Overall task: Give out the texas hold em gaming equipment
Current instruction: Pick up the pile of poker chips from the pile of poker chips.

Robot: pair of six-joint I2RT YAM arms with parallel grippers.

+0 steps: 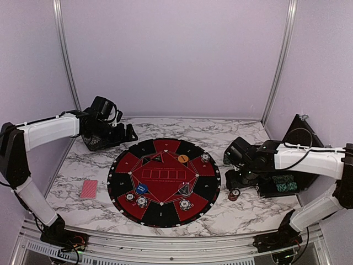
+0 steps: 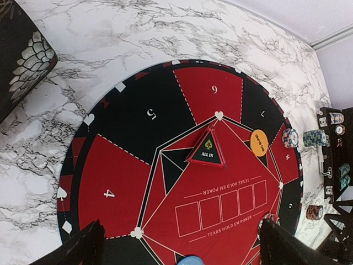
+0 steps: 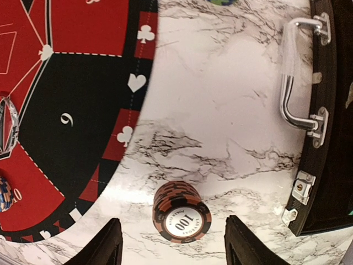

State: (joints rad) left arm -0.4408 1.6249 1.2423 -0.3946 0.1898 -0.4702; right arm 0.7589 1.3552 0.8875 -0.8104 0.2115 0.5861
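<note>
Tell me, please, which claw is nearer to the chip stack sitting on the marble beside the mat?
Right. The right claw hovers open just over the chip stack. The left claw is across the table, beyond the mat, near the far left corner.

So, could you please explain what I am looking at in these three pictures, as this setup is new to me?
These are two robot arms bolted to a marble table. One picture looks down from above and behind them; the other two come from cameras on each wrist. A round poker mat lies in the middle with chip stacks, an orange disc and a blue marker on it. A red-backed card lies left of it, a black case to its right. The left gripper is open and empty. The right gripper is open around a brown chip stack on the table, not gripping it.
</note>
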